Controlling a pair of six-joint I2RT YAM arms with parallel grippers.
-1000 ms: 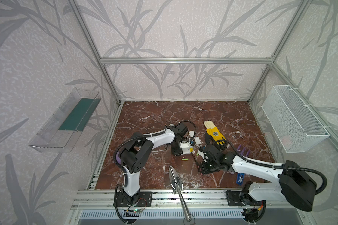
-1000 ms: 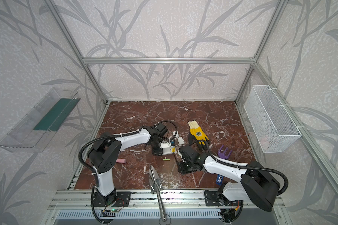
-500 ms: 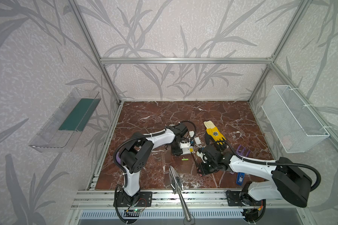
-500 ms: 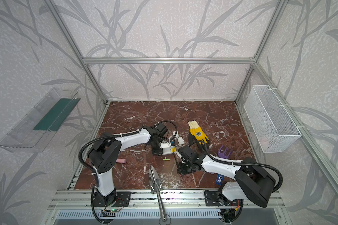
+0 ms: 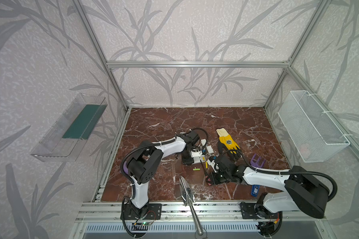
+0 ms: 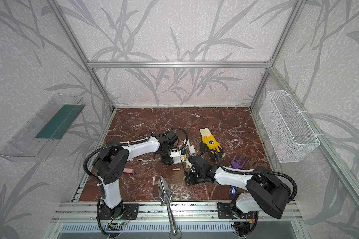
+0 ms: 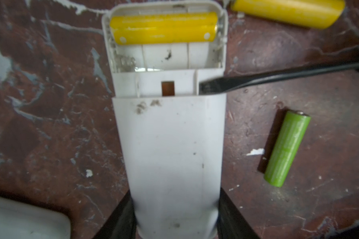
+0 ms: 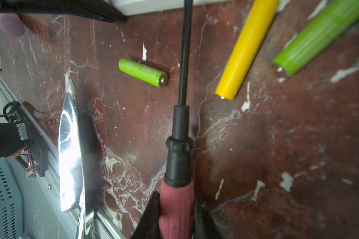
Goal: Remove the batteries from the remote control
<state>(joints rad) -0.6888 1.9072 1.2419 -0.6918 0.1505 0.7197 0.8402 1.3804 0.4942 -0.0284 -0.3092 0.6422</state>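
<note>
Since a second ago the right arm's elbow has swung toward the middle of the desk (image 5: 153, 128), while both tools keep their places. The left tool (image 7: 175, 215), jaws set to the remote's width, clamps the remote (image 7: 168, 144) by its sides. The right tool (image 8: 176, 204), jaws narrow, grips the pink handle of the screwdriver (image 8: 177, 149), whose flat tip touches the remote at the edge of its open compartment. The left wrist view and both top views show the yellow battery (image 7: 164, 28) seated in that compartment, and only the right wrist view shows a second green battery (image 8: 319, 35) on the desk beside the loose yellow battery (image 8: 245, 51), apart from the green battery (image 8: 142, 72).
</note>
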